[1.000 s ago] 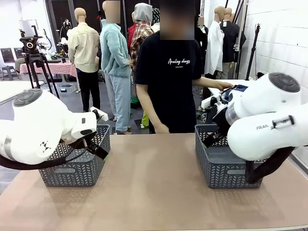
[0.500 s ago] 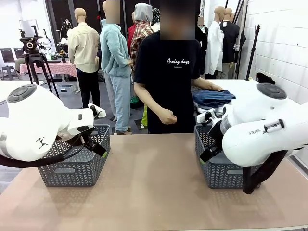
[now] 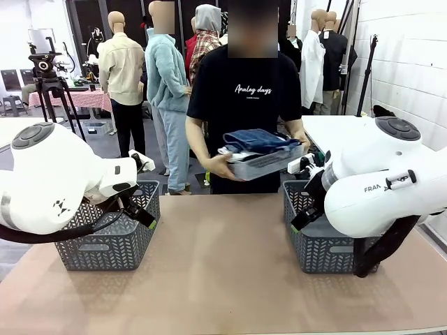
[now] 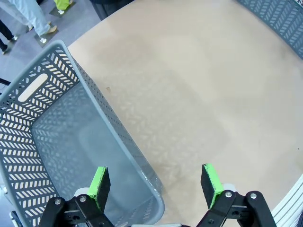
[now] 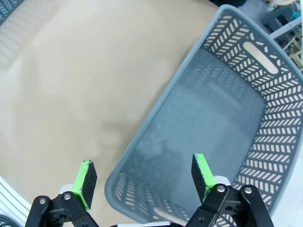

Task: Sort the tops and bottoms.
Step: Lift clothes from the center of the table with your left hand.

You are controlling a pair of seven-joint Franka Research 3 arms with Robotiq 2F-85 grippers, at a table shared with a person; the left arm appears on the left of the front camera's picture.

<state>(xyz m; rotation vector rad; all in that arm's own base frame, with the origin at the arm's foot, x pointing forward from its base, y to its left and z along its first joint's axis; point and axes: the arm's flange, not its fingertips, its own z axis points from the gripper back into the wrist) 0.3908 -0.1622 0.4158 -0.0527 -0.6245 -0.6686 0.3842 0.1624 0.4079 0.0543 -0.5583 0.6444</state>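
Dark blue denim lies folded on top of a stack, with pale fabric under it that is too small to identify. The stack sits in a shallow tray held above the far edge of the table. One hand grips the tray's corner and the other hand is at its opposite end. The left gripper has its jaws spread wide and straddles the rim of the grey left basket. The right gripper is equally wide over the rim of the right basket.

a robotics lab: white robot arm at a table, camera tripod behind
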